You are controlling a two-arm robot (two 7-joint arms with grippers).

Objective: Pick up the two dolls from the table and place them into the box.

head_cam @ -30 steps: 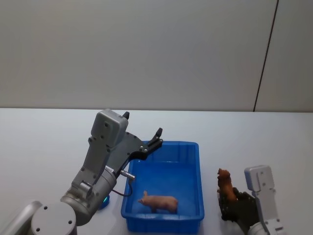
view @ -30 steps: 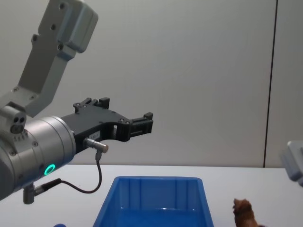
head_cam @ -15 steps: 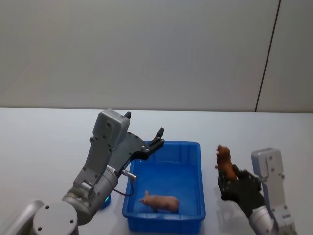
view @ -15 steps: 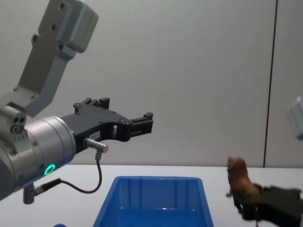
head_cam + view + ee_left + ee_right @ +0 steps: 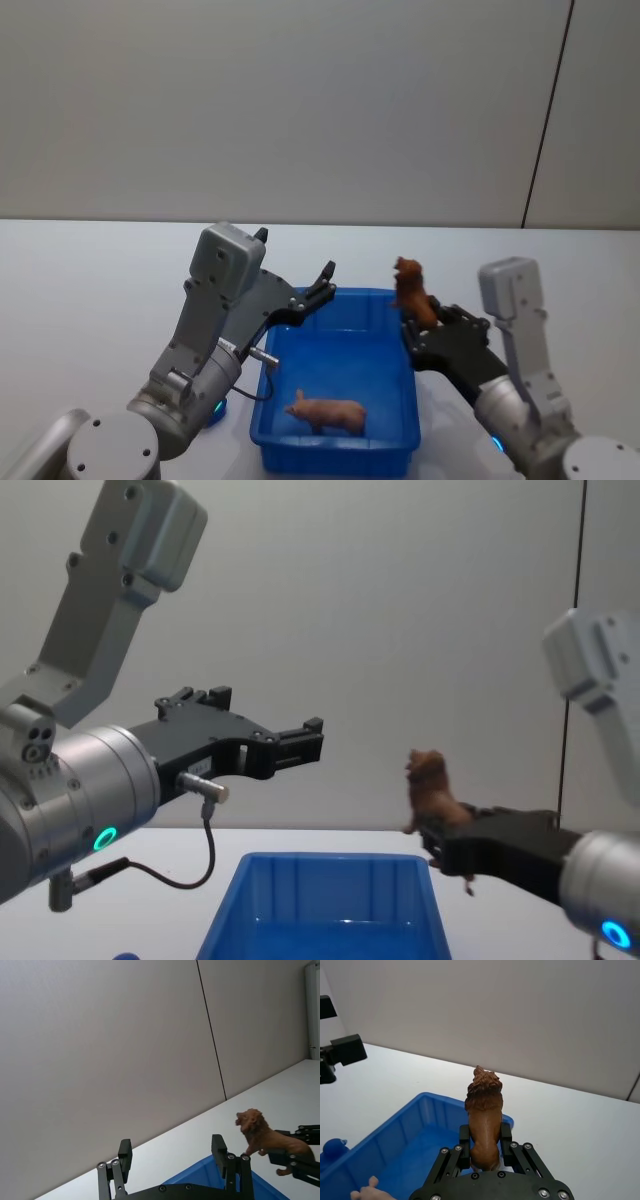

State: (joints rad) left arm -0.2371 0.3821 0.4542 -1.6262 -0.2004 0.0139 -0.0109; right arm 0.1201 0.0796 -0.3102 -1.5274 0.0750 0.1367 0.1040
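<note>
So, white table [image 5: 90,290] with a plain grey wall behind it. The blue box [image 5: 337,463] sits on the near middle of the table, long side running near to far.

The left arm is the big chunk on the left. Its gripper [image 5: 290,254] hangs in the air over the box's far left corner, well above the rim. The fingers are spread wide with nothing between them.

The right gripper [image 5: 485,1134] comes in from the right, much lower than the left one. It's clamped on the brown doll [image 5: 410,290], a little lion, with one finger on each flank around its back half. The lion is off the table completely and hangs over the box's far right corner, right about above the rim. Its head is up and its mane end points away from the robot. From the chest camera its face points left, toward the other gripper, and the two grippers are well apart.

The pink doll [image 5: 327,411], a pig, is inside the box on the floor, close to the near wall with its snout to the left. Can't tell if it's on its feet or on its side.

There's also a small blue thing [image 5: 332,1148] on the table just outside the box's left wall. It's too small and too hidden to say what it is.
</note>
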